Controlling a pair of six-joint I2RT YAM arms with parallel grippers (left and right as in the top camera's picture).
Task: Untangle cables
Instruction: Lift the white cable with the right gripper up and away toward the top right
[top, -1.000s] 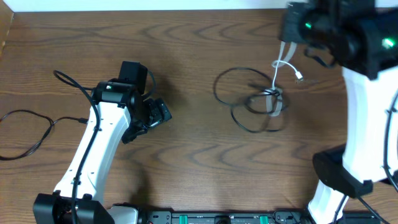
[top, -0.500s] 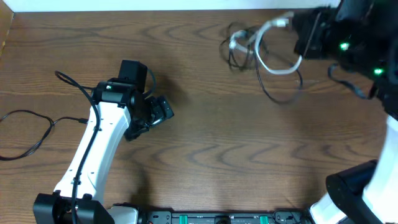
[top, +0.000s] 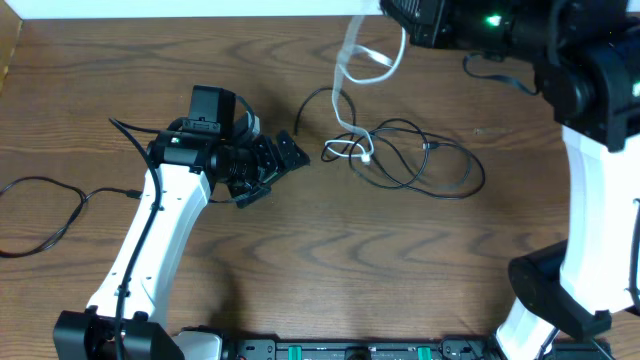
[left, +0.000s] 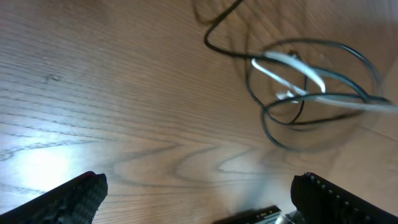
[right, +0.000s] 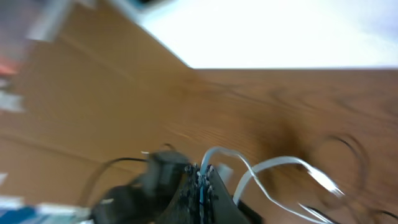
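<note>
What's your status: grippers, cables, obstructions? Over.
Left gripper jaws open, empty. Right gripper shut on white cable, end raised. Black cable tangled with it on table. Nothing blocking.

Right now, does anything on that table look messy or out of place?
Yes. In the middle, a white cable is snarled with loops of black cable. The right gripper holds one white end in the air.
</note>
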